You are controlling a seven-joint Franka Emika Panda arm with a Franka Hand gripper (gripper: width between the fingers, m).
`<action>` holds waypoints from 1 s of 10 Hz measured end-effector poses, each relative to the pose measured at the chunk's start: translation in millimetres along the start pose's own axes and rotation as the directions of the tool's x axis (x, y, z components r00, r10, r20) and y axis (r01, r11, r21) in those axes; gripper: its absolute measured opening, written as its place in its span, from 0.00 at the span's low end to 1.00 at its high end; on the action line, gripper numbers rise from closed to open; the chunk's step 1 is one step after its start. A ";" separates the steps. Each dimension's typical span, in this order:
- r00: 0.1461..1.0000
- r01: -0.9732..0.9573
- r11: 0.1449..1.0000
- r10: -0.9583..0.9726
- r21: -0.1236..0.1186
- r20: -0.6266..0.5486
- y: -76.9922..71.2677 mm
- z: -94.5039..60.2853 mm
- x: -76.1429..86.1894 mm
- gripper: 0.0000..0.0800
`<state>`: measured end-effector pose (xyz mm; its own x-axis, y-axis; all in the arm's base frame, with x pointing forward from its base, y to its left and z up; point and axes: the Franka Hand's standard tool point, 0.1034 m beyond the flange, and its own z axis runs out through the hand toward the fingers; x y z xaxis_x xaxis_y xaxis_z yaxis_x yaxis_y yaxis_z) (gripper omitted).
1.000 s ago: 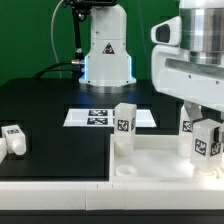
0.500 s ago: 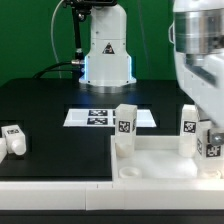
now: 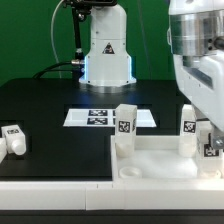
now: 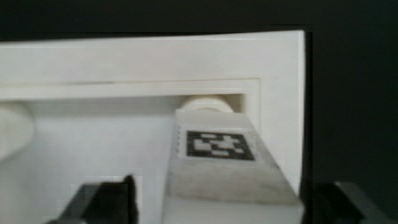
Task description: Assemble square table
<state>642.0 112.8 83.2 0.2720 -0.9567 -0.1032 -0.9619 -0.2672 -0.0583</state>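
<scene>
1. Since the frame 1.0 s ago, the gripper [image 4: 231, 202] has stayed in place and opened wider around the tagged leg [image 3: 212, 143]. That leg now sits at the picture's right edge. The other parts lie as they did.
2. The table top [image 3: 160, 160] rests on the black table [image 3: 50, 100], in the near part of the scene on the exterior view's right, with its raised rim up.
3. The upright leg [image 3: 124, 125] stands at the table top's far corner on the exterior view's left. The rear leg [image 3: 187, 125] stands upright at the far corner on the right, partly hidden by the arm.
4. The loose leg [image 3: 12, 138] lies on the black table at the exterior view's left edge, well apart from the table top.
5. In the wrist view, the tagged leg lies between the two fingers [image 4: 107, 200]. Its round end is at an inner corner of the table top's rim.
6. Grip state: a gap shows on each side between the fingers and the tagged leg, and the gripper is opening. The pads do not clamp it.
7. The marker board [image 3: 105, 117] lies flat between the robot base [image 3: 105, 50] and the table top.
</scene>
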 end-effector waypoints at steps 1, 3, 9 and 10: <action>0.993 0.118 0.993 -0.118 -0.003 -0.002 -0.7 0.8 -6.2 0.74; 0.973 0.230 0.973 -0.230 -0.004 -0.003 -0.1 0.7 -2.0 0.81; 0.611 0.790 0.613 -0.789 -0.022 -0.064 -5.1 -4.2 1.1 0.81; 0.622 0.781 0.624 -0.780 -0.021 -0.065 -5.2 -4.1 1.2 0.69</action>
<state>647.2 112.6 87.5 0.9178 -0.3944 0.0460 -0.3889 -0.9163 -0.0958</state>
